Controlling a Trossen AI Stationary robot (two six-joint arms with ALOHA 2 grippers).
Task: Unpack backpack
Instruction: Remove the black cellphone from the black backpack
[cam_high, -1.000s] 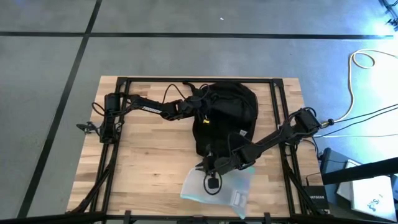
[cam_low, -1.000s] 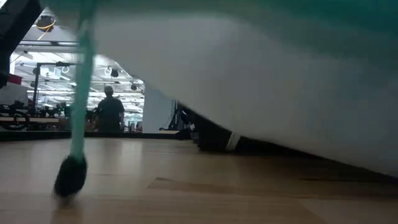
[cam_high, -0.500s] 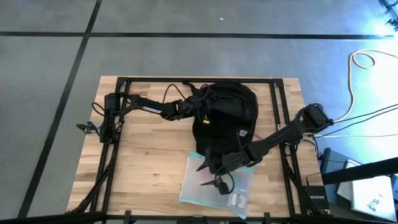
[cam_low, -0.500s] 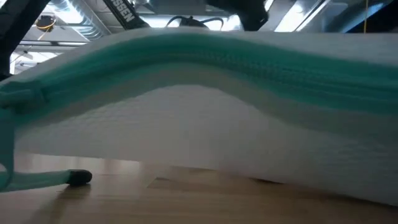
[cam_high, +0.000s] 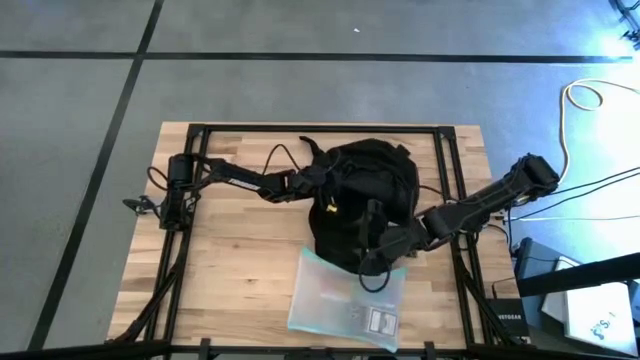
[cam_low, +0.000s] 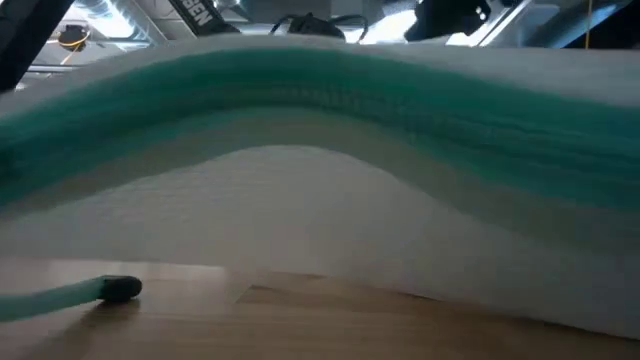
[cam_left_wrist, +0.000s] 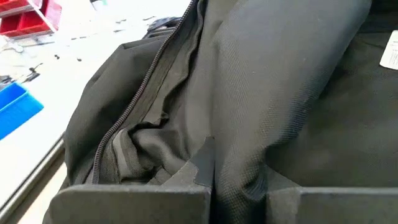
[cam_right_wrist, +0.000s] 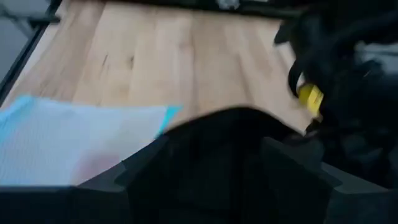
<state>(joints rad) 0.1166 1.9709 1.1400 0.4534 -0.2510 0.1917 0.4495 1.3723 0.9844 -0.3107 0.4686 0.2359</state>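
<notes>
Backpack (cam_high: 365, 190) mid-table; pouch (cam_high: 345, 300) flat beside its front edge.

A light wooden butcher-block desk (cam_high: 240, 260) stands on a grey floor (cam_high: 300, 85) crossed by dark lines. A black metal frame (cam_high: 320, 128) runs along the desk's edges. Beside the desk, on the robot's right, a pale cable (cam_high: 590, 100) loops over the floor near some dark equipment (cam_high: 545, 270). Over the desk, ceiling lights (cam_low: 100, 10) glow. Beyond the desk's edge sit a red bin (cam_left_wrist: 28, 15) and a blue bin (cam_left_wrist: 15, 112).
</notes>
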